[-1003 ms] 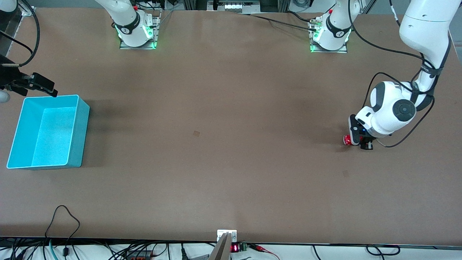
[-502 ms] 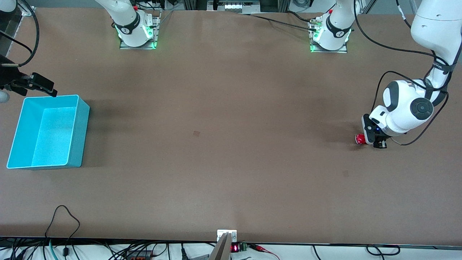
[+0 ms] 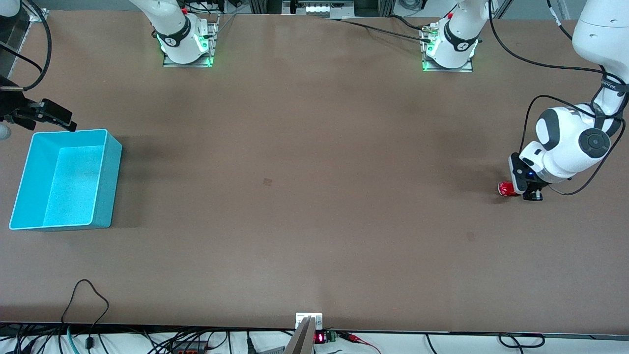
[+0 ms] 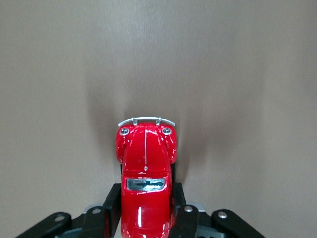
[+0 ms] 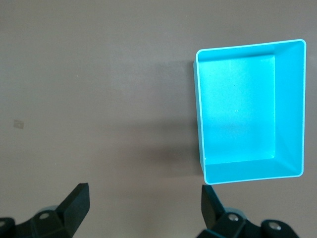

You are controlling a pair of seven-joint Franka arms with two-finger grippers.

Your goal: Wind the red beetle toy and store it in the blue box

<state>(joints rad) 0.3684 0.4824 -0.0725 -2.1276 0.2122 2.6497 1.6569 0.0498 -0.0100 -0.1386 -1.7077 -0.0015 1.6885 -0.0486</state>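
The red beetle toy is a tiny glossy red car on the table at the left arm's end. My left gripper is down at the table and shut on the toy's rear half. In the left wrist view the toy sits between the black fingers, its silvery bumper pointing away from the gripper. The blue box stands open and empty at the right arm's end; it also shows in the right wrist view. My right gripper waits open and empty in the air by the box's rim.
A small pale mark lies on the brown table near the middle. Both arm bases stand along the table edge farthest from the front camera. Cables hang past the table edge nearest that camera.
My left gripper has dragged the red beetle toy along the table toward the left arm's end. The right arm has barely moved.
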